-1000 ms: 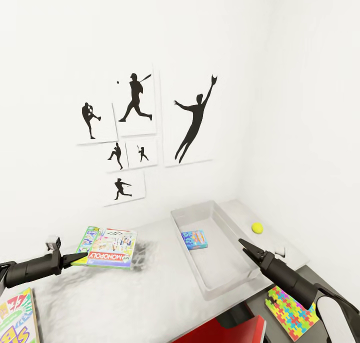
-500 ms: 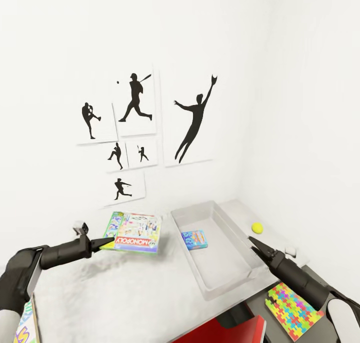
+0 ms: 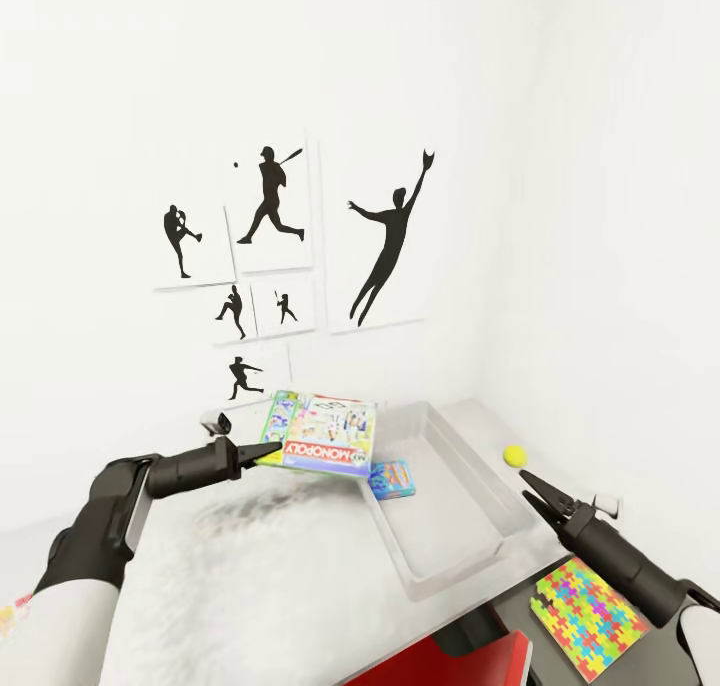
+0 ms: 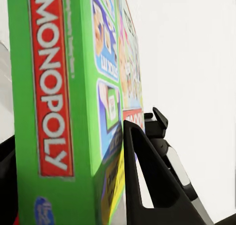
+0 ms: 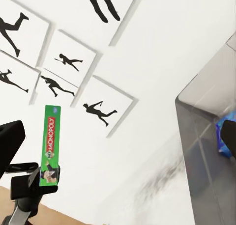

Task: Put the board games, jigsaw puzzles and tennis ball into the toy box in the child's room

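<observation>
My left gripper (image 3: pixel 262 453) is shut on the near edge of a white-and-green Monopoly board game (image 3: pixel 322 433), held flat in the air over the left rim of the toy box (image 3: pixel 455 568). The left wrist view has that game (image 4: pixel 59 102) clamped between the dark fingers (image 4: pixel 150 185). A blue board game (image 3: pixel 392 479) lies inside the toy box. The yellow tennis ball (image 3: pixel 514 455) rests on the table (image 3: pixel 250 586) right of the box. A jigsaw puzzle (image 3: pixel 586 618) lies on the lower dark section. My right gripper (image 3: pixel 527 481) hovers open beside the box's right wall, nothing in it.
Baseball silhouette pictures (image 3: pixel 270 211) hang on the white wall behind the table. A small white part (image 3: pixel 606 507) sits on my right gripper. A red piece of furniture (image 3: pixel 450 663) stands below the front edge. The room corner closes in on the right.
My left arm has carried the Monopoly game to the right and slightly up, from over the table's left part to the toy box's left rim. The right gripper drifted a little right.
</observation>
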